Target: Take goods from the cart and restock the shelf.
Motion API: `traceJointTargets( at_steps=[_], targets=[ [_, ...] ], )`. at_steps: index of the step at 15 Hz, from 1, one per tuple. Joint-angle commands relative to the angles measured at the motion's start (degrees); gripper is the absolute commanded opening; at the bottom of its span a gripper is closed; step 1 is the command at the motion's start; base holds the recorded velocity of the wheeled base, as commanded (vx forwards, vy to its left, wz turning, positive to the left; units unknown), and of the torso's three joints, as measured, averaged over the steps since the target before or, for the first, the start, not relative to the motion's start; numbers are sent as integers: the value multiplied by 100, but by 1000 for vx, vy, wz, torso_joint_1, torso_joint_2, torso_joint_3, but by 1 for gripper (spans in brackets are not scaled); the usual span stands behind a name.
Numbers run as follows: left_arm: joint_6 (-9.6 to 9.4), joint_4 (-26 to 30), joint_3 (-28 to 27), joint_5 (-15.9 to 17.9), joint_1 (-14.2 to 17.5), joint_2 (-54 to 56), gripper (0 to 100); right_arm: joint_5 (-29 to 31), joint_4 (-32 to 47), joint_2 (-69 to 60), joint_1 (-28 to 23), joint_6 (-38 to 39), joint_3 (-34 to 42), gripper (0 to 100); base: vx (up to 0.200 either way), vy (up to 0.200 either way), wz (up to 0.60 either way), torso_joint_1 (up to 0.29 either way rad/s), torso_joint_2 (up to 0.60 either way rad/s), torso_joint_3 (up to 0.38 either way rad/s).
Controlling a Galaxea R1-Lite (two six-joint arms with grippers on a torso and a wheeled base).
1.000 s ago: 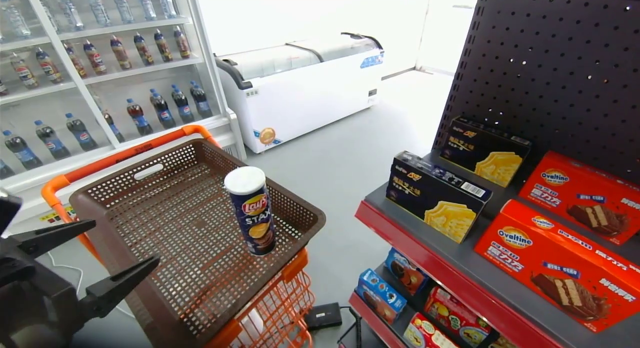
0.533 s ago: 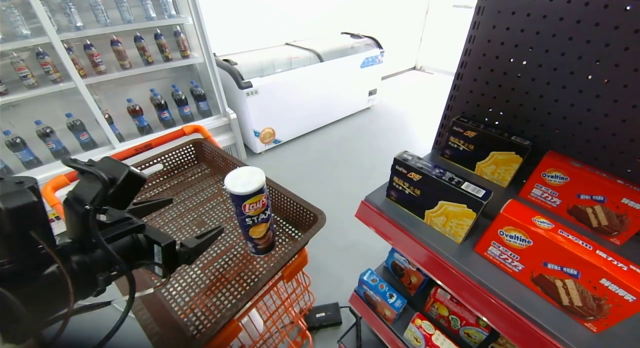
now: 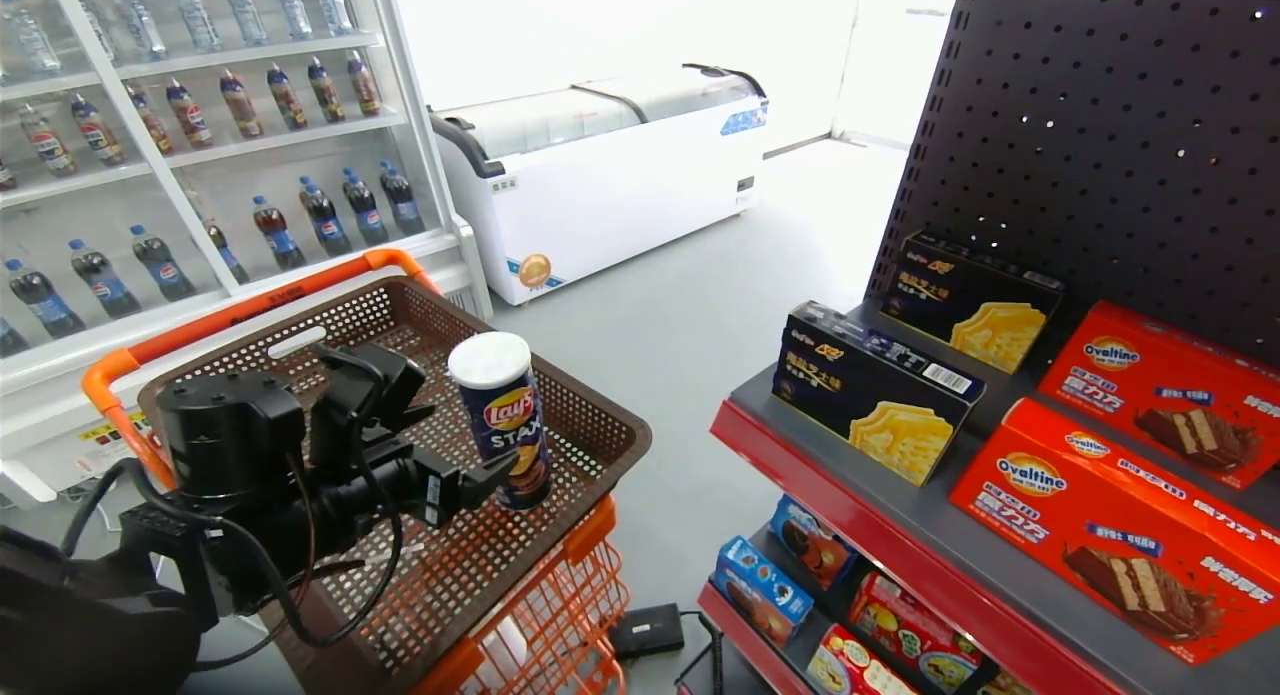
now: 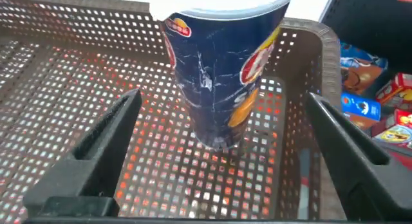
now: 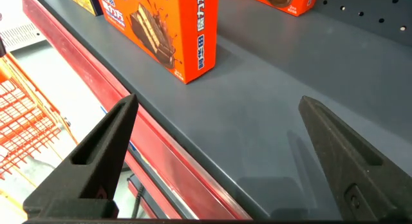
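A chip canister stands upright on the mesh floor of a brown perforated basket atop an orange cart, close to the basket's right rim. The left gripper sits level with the tube's lower half with its fingers spread wide. In the left wrist view, the canister rises between them and neither finger appears to touch it. The right gripper, also spread wide and carrying nothing, hangs over a bare patch of the grey shelf beside an orange wafer box.

The risk lies in the tube's tall, narrow build. A finger arriving off-centre, or one reaching it before the other, would likely topple it onto the mesh or over the nearby rim to the floor. Its glossy wall might also slip in a loose grip.

On the right, the shelf carries dark biscuit boxes and more orange boxes under a black pegboard. At the far left stands a drinks cooler, with a white chest freezer behind and grey floor between.
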State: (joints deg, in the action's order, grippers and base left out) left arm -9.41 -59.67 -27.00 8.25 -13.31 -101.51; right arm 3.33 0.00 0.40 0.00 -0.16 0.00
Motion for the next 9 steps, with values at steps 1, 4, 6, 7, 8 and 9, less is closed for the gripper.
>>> traceJointTargets(
  at_steps=[1, 4, 6, 7, 8, 9],
  targets=[
    [1, -124, -235, -8, -5, -607, 100, 1, 0, 4, 0, -2, 0, 100, 0, 0, 0, 0, 0, 0],
    [-8, -185, -701, 1, 4, -993, 100, 1, 0, 4, 0, -2, 0, 100, 0, 0, 0, 0, 0, 0],
    [-8, -185, -842, 1, -5, -1108, 100, 1, 0, 4, 0, -2, 0, 100, 0, 0, 0, 0, 0, 0],
    [-8, -185, -1000, 1, -5, -1213, 100, 1, 0, 4, 0, -2, 0, 100, 0, 0, 0, 0, 0, 0],
    [-8, -176, -1079, 1, -5, -1266, 100, 1, 0, 4, 0, -2, 0, 100, 0, 0, 0, 0, 0, 0],
    [-8, -176, -1228, 1, -5, -1363, 100, 1, 0, 4, 0, -2, 0, 100, 0, 0, 0, 0, 0, 0]
  ],
)
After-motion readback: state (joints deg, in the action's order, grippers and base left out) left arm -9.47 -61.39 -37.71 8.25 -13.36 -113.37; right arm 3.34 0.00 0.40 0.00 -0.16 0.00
